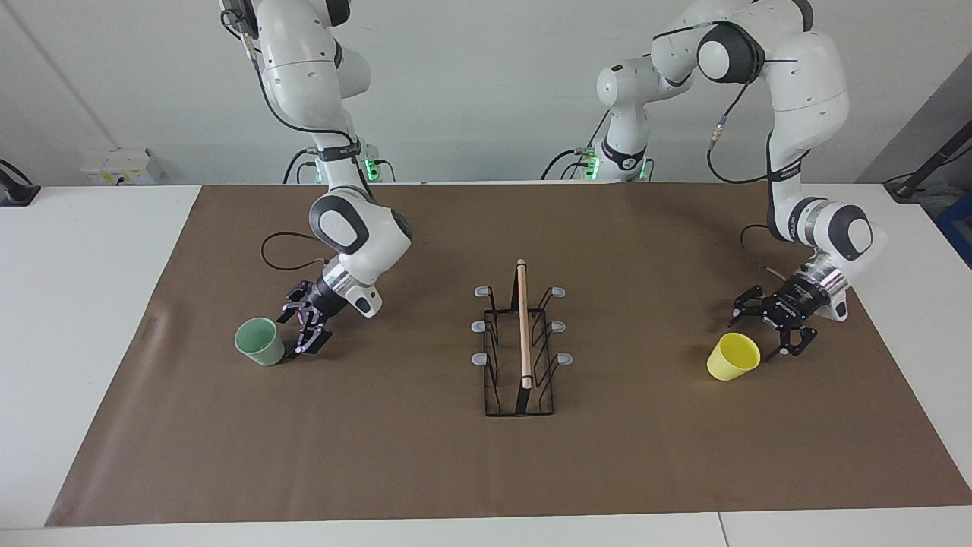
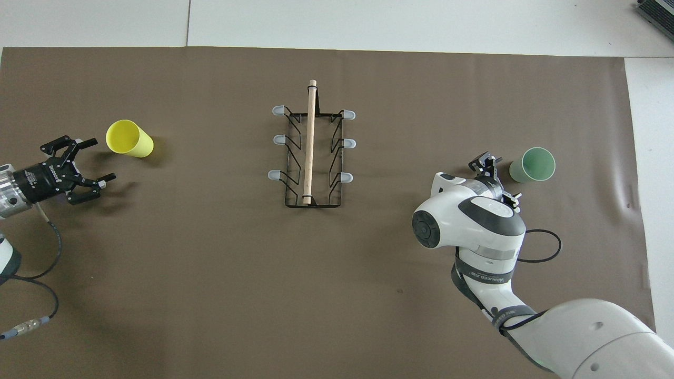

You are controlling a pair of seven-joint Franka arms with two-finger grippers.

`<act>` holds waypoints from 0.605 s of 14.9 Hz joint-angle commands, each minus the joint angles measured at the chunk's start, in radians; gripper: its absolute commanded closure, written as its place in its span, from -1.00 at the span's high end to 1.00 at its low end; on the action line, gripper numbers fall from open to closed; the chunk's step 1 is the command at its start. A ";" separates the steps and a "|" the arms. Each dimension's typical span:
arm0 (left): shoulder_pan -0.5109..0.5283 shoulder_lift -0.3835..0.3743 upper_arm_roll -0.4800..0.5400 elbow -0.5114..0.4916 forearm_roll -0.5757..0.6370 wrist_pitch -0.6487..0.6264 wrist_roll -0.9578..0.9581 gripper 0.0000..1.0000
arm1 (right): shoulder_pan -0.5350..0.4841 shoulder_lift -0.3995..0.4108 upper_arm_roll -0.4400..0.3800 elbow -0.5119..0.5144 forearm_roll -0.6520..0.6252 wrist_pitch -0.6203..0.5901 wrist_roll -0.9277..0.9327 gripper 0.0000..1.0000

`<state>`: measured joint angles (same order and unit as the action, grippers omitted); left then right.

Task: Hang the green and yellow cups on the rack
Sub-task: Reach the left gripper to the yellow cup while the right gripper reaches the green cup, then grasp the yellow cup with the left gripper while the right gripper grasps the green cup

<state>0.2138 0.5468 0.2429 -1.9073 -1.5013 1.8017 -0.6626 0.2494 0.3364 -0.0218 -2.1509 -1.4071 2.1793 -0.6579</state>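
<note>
The pale green cup (image 1: 260, 341) (image 2: 533, 165) stands mouth up on the mat toward the right arm's end. My right gripper (image 1: 298, 334) (image 2: 500, 177) is low beside it, open, with a small gap between fingers and cup. The yellow cup (image 1: 733, 356) (image 2: 129, 138) stands toward the left arm's end. My left gripper (image 1: 763, 332) (image 2: 99, 160) is open just beside it, holding nothing. The black wire rack (image 1: 523, 327) (image 2: 310, 142), with its wooden rod and grey-tipped prongs, stands mid-table between the cups, bare.
A brown mat (image 1: 425, 463) covers most of the white table (image 1: 83, 251). A black cable (image 2: 545, 247) loops off the right arm's wrist over the mat, and another cable (image 2: 31, 263) trails from the left arm.
</note>
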 commanded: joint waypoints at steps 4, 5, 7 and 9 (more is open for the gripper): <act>-0.013 -0.036 -0.048 -0.042 -0.065 0.096 0.018 1.00 | -0.084 -0.008 0.006 -0.026 -0.154 0.069 0.081 1.00; -0.013 -0.034 -0.056 -0.041 -0.066 0.106 0.018 1.00 | -0.091 -0.008 0.005 -0.026 -0.171 0.074 0.102 1.00; -0.013 -0.033 -0.073 -0.041 -0.083 0.126 0.018 1.00 | -0.111 -0.004 0.005 -0.026 -0.181 0.088 0.121 1.00; -0.016 -0.033 -0.077 -0.039 -0.099 0.133 0.020 1.00 | -0.148 0.004 0.006 -0.024 -0.240 0.128 0.130 1.00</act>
<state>0.2129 0.5457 0.1662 -1.9087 -1.5625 1.9001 -0.6624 0.1429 0.3367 -0.0233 -2.1653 -1.5741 2.2633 -0.5658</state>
